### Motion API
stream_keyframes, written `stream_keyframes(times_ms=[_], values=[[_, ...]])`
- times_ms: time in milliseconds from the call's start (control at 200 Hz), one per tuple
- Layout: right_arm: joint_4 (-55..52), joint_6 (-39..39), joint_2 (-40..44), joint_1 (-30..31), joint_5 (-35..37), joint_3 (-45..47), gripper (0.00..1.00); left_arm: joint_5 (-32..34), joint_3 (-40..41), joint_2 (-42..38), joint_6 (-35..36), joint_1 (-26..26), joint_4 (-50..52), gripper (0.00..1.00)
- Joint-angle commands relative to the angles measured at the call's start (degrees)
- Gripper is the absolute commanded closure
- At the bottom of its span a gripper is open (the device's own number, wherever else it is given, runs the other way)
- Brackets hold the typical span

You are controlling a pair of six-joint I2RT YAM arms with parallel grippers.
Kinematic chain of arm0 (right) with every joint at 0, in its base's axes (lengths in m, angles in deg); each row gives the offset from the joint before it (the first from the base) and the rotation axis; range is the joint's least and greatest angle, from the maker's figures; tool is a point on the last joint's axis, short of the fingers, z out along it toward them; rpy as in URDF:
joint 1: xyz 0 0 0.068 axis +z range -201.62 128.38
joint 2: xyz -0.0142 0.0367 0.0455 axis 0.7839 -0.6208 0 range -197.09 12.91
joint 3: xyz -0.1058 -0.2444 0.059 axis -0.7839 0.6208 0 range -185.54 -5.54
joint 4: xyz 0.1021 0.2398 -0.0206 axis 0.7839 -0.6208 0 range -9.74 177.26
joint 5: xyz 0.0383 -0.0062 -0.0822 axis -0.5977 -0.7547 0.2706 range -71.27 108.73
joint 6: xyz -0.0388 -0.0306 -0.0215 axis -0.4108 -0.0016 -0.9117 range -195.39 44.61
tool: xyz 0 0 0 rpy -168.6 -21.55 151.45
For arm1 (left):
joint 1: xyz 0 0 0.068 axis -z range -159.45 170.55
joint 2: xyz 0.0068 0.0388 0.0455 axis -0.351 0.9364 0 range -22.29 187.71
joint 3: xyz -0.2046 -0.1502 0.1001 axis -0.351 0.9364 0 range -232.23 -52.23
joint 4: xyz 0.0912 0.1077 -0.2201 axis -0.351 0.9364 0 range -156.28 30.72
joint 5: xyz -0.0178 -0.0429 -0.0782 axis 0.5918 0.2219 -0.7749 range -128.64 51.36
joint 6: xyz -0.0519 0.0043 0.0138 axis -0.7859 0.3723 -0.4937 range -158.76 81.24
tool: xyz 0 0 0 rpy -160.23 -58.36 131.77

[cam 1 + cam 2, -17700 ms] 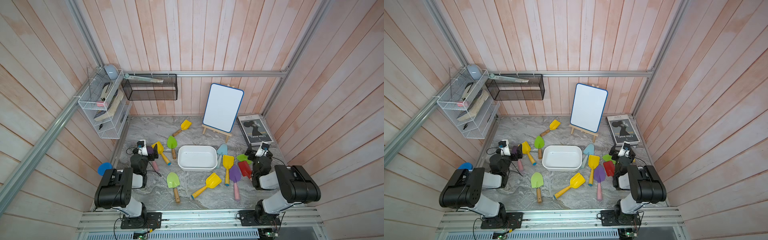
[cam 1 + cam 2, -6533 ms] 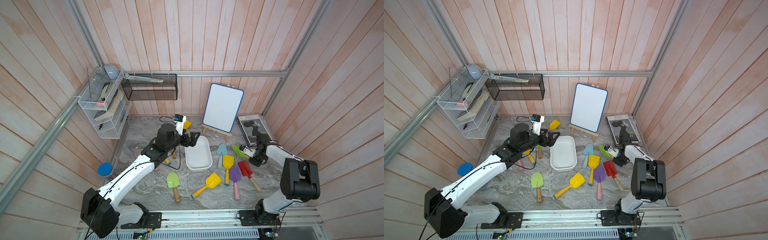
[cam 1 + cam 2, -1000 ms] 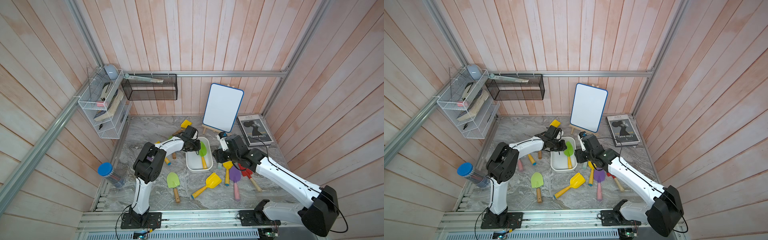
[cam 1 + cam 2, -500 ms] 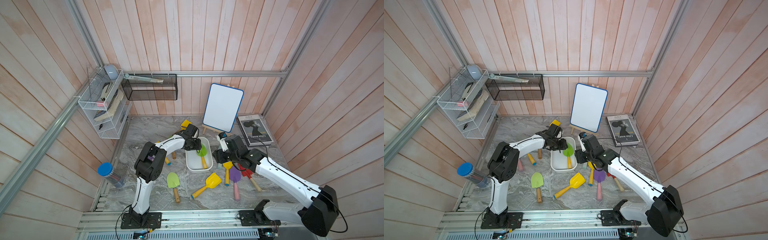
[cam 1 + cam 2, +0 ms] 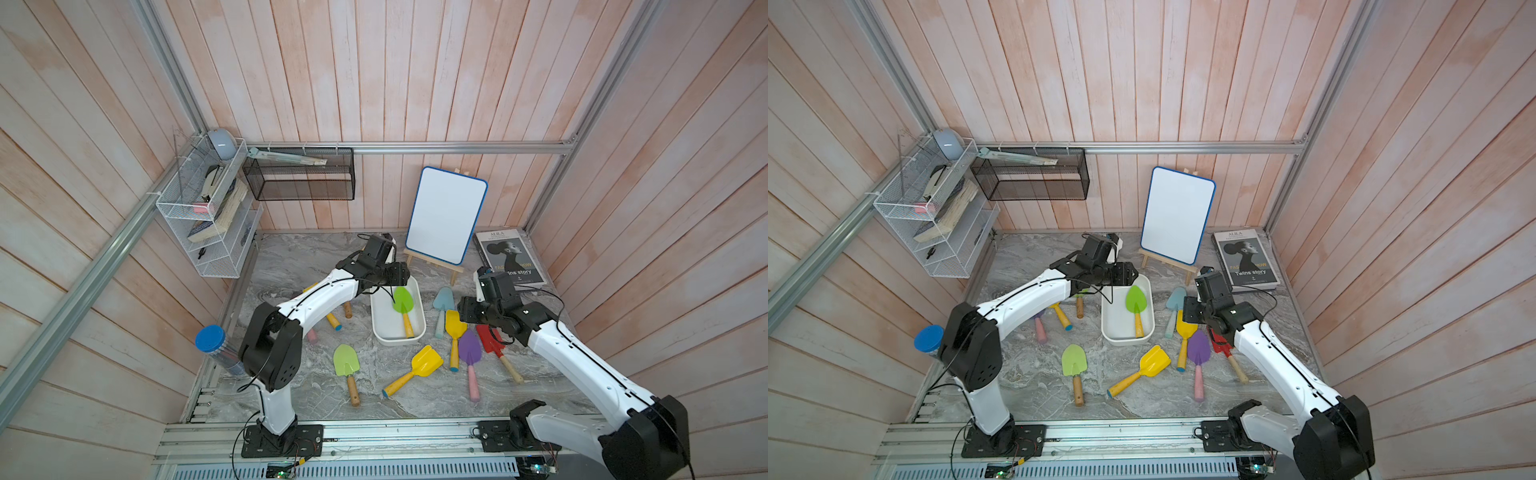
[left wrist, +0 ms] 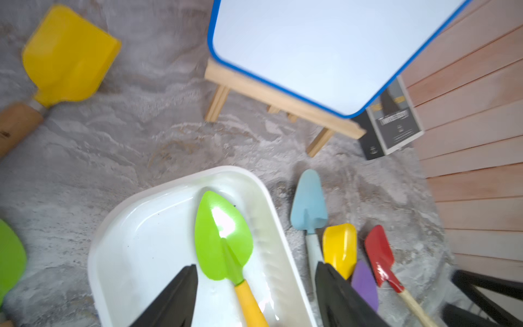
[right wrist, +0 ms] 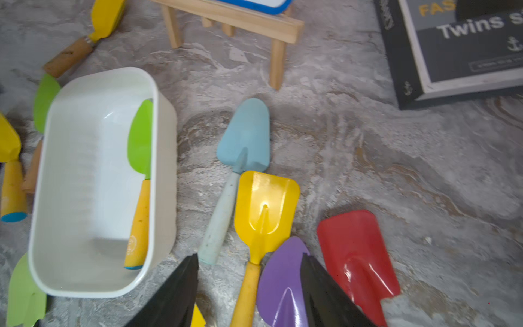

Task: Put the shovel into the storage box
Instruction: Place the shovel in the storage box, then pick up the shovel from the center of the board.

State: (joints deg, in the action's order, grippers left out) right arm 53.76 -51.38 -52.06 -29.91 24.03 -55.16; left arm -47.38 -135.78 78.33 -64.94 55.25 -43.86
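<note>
Left wrist view — shovel [image 6: 223, 240] lies in the box [image 6: 181, 177], ungripped.
Your left gripper [image 6: 256, 266] stands wide above it, right gripper [image 7: 249, 256] wide and empty — one stowed, other shovels [image 7: 266, 206] lie outside.

green shovel [image 6: 223, 240] handle end cut off at frame edge; whiteboard [image 6: 325, 51] blurred, cropped; book [image 7: 467, 51] cropped.

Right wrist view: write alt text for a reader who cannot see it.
A green shovel with a yellow handle lies inside the white storage box. Beside the box lie a light blue shovel, a yellow shovel, a purple shovel and a red shovel; the right gripper hangs open above the yellow shovel.
</note>
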Motion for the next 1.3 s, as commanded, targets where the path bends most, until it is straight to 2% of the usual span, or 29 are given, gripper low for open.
stream_keyframes(times_ms=[0,100,245,415,560,775,1015,1295], values=[[-6.0,0.9,1.0,-3.9,1.6,2.2,0.37,-1.2,4.4,-5.2,0.8,0.5,-5.7,0.26],[-7.4,3.6,1.6,-6.4,0.8,4.0,0.37,-3.1,7.5,-8.8,0.4,0.9,-8.3,0.24],[-7.8,9.3,3.1,-6.4,0.2,8.6,0.37,-5.1,10.3,-12.0,0.0,2.2,-10.6,0.23],[-8.6,15.6,3.1,-5.2,6.6,9.8,0.35,-8.1,12.6,-14.6,-0.6,3.2,-12.7,0.23],[-9.9,21.1,3.0,-4.7,9.1,10.7,0.35,-9.9,14.2,-16.4,-1.1,3.4,-13.2,0.23],[-10.2,29.9,7.9,-3.7,10.7,17.0,0.35,-11.7,16.1,-18.4,-1.2,3.4,-13.8,0.22],[-12.7,34.9,11.5,-2.8,15.1,19.8,0.35,-15.3,15.8,-18.0,-1.1,3.5,-14.0,0.22],[-14.2,38.3,12.5,-2.7,19.4,19.7,0.34,-15.1,16.8,-18.5,-1.1,3.5,-13.8,0.22]])
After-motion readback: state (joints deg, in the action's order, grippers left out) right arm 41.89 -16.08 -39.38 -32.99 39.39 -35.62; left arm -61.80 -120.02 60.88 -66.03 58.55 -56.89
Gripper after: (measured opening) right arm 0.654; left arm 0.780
